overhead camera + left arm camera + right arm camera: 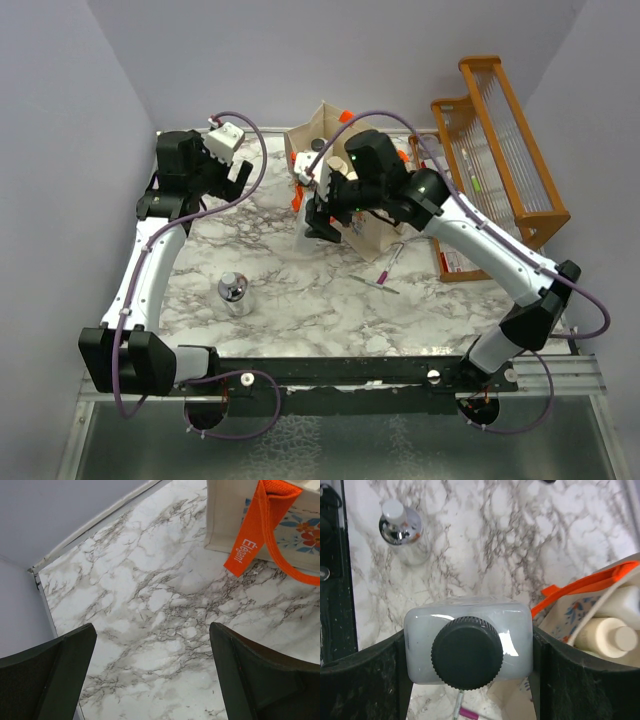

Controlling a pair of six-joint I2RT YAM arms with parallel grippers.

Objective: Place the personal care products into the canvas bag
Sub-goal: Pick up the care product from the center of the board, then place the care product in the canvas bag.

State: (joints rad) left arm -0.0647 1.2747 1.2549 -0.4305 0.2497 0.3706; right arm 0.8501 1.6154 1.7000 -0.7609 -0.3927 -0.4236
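My right gripper (318, 215) is shut on a white bottle with a black cap (468, 650) and holds it above the table, just left of the canvas bag (375, 225). The bottle also shows in the top view (307, 241). The bag stands upright with orange handles (585, 585). Inside it lie a beige bottle with a cream cap (610, 636) and a white bottle (626, 602). A short shiny bottle with a white cap (234, 292) stands on the marble table (300, 300) at the front left; it also shows in the right wrist view (402, 530). My left gripper (238, 170) is open and empty over the back left, with the bag (230, 515) ahead of its fingers (250, 675).
An orange slatted rack (500, 150) stands at the right edge, with a red and white flat item (455, 262) by its foot. A pen with a purple part (388, 268) lies on the table in front of the bag. Walls close in at the back and left.
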